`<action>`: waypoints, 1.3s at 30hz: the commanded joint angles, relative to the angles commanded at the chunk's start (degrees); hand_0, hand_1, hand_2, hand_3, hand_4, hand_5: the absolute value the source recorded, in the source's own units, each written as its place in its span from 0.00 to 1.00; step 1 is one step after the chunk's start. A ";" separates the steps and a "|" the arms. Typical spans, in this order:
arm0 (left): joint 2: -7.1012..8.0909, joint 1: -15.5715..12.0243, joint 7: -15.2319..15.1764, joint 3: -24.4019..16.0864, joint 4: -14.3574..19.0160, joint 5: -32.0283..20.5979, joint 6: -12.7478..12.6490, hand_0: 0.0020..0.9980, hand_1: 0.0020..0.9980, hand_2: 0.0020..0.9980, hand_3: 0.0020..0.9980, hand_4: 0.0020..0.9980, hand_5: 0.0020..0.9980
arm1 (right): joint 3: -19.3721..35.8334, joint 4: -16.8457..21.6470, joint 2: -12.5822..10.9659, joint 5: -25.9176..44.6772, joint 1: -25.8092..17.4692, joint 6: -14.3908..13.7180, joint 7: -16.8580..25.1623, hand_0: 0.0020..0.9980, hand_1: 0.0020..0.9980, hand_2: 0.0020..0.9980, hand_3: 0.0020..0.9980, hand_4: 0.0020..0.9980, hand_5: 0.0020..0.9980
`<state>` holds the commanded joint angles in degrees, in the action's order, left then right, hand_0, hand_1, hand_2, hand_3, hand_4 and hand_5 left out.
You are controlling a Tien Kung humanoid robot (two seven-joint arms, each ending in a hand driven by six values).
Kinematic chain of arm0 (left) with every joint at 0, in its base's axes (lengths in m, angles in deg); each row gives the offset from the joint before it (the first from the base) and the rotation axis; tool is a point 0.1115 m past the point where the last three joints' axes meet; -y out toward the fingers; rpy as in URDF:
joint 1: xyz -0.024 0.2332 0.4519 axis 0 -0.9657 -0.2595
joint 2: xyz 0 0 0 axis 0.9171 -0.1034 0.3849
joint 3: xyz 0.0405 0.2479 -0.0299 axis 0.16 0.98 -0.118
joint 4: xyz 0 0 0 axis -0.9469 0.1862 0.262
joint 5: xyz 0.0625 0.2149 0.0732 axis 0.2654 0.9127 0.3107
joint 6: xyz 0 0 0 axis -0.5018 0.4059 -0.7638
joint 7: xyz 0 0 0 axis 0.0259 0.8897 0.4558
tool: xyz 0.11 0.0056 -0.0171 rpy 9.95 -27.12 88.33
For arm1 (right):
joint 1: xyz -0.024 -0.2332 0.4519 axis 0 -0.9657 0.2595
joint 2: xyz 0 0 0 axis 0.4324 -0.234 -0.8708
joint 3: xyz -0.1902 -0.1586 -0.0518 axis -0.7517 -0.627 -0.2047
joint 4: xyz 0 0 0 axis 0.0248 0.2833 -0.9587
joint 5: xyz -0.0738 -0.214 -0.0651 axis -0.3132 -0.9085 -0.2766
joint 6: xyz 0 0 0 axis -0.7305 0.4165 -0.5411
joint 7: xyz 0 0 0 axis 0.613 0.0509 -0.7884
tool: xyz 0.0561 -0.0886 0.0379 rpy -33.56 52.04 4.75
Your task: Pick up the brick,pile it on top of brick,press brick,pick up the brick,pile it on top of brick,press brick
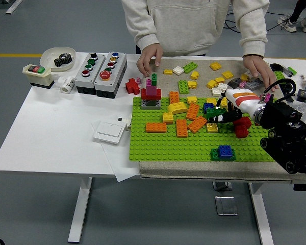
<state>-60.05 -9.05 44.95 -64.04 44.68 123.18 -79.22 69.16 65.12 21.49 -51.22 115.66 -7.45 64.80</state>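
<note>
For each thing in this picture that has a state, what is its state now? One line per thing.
Right hand: over the green baseplate, fingers curled on a dark green brick.
Blue brick: stacked on a green brick, near the baseplate's front edge.
Small tower: upright at the baseplate's far left corner.
Person's hands: both resting on the grey mat.
Left hand: not in view.
</note>
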 joint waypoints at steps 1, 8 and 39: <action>0.01 0.02 0.00 0.00 0.00 0.00 0.00 0.67 0.71 0.73 0.58 0.67 0.66 | -0.02 -0.10 0.04 -0.04 -0.01 -0.11 -0.01 0.34 0.19 0.23 0.56 0.93 0.59; -0.01 0.15 0.07 -0.04 0.05 0.05 0.01 0.67 0.71 0.73 0.58 0.67 0.66 | -0.19 -0.81 0.19 -0.88 -0.06 -1.12 0.13 0.34 0.18 0.22 0.54 0.93 0.62; -0.10 0.53 0.44 -0.65 0.23 1.17 0.40 0.67 0.71 0.73 0.59 0.67 0.66 | -1.47 -1.26 0.46 -5.39 -0.61 -5.21 1.56 0.27 0.15 0.18 0.51 0.82 0.58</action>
<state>-60.14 -8.52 45.39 -64.69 44.91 124.35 -78.82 67.69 63.86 21.94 -56.62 115.05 -12.66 66.37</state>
